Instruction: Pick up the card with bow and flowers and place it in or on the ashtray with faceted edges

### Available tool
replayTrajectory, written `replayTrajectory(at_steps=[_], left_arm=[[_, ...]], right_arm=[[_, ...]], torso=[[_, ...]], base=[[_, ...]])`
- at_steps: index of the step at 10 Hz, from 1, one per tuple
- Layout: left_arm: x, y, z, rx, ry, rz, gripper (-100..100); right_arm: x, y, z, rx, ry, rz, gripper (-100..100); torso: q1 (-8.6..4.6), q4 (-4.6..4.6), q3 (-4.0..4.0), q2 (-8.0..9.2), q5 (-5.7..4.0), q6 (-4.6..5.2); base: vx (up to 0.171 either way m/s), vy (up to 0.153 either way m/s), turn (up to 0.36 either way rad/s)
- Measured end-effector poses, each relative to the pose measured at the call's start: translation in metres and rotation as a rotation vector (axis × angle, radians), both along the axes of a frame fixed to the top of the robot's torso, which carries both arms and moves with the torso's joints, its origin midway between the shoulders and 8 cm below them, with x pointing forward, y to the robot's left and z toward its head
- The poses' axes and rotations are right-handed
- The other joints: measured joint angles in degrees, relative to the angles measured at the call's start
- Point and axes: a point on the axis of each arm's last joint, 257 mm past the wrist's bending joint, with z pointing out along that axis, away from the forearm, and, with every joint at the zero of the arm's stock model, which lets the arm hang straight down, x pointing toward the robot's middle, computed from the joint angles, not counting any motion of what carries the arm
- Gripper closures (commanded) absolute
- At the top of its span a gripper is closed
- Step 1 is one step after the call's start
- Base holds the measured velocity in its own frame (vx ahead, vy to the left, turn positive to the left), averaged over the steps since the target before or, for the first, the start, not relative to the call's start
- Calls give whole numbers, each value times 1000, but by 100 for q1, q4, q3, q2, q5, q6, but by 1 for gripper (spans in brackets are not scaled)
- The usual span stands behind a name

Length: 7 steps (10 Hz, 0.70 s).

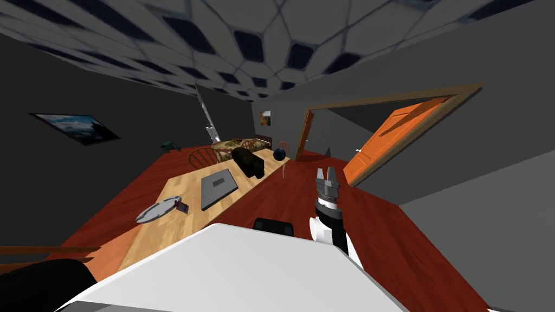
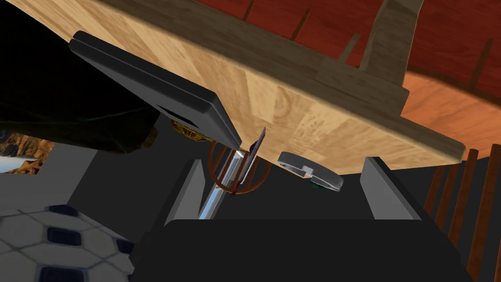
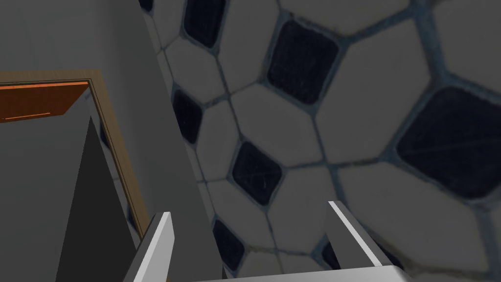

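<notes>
Well, the card (image 1: 182, 207) lies just beside the ashtray (image 1: 156, 211) on the worktop (image 1: 168, 233), lower left; left hand (image 2: 284, 161) and right hand (image 1: 327, 173) are spread.

Small dark card (image 1: 182, 207) on table (image 1: 184, 183), just beside shallow grey ashtray (image 1: 157, 210)

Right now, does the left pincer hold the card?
No, the left pincer stands open and empty, and the card is on the table beyond it.
</notes>
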Motion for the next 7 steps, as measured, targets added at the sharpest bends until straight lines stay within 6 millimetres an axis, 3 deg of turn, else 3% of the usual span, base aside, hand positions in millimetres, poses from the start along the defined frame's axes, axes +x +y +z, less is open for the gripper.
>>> replayTrajectory(at_steps=[1, 7], left_arm=[[-12, 1, -1, -2, 22, 9, -100], [-91, 17, -16, -5, 182, 64, -100]], right_arm=[[0, 0, 0, 0, 0, 0, 0], [0, 0, 0, 0, 0, 0, 0]], torso=[[0, -1, -1, -2, 1, -5], [6, -3, -6, -10, 2, -6]], base=[[74, 11, -360], [64, 29, -181]])
